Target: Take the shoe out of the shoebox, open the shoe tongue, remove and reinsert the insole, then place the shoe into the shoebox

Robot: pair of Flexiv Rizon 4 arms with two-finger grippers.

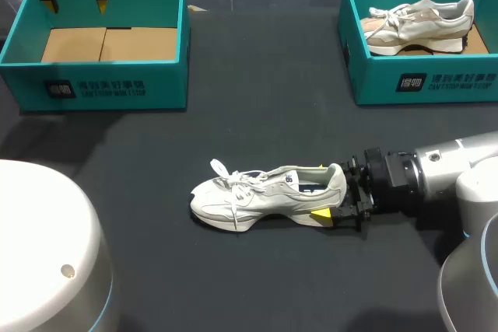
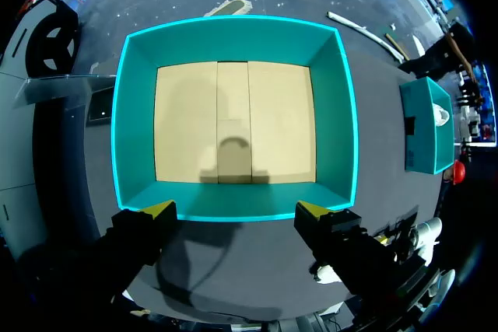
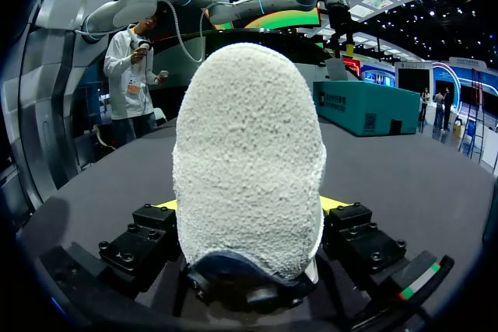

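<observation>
A white shoe lies on its sole in the middle of the dark table, toe to the left. My right gripper is closed on its heel, with one yellow fingertip beside the sole and the other hidden behind the heel. In the right wrist view the fuzzy heel fills the gap between the fingers of the gripper, which stand close on both sides. My left gripper hangs open over the empty teal shoebox at the back left. The left wrist view shows that gripper above the box's near wall.
A second teal shoebox at the back right holds another pale shoe. Open dark tabletop lies between the boxes and all round the shoe. My right arm comes in low from the right edge.
</observation>
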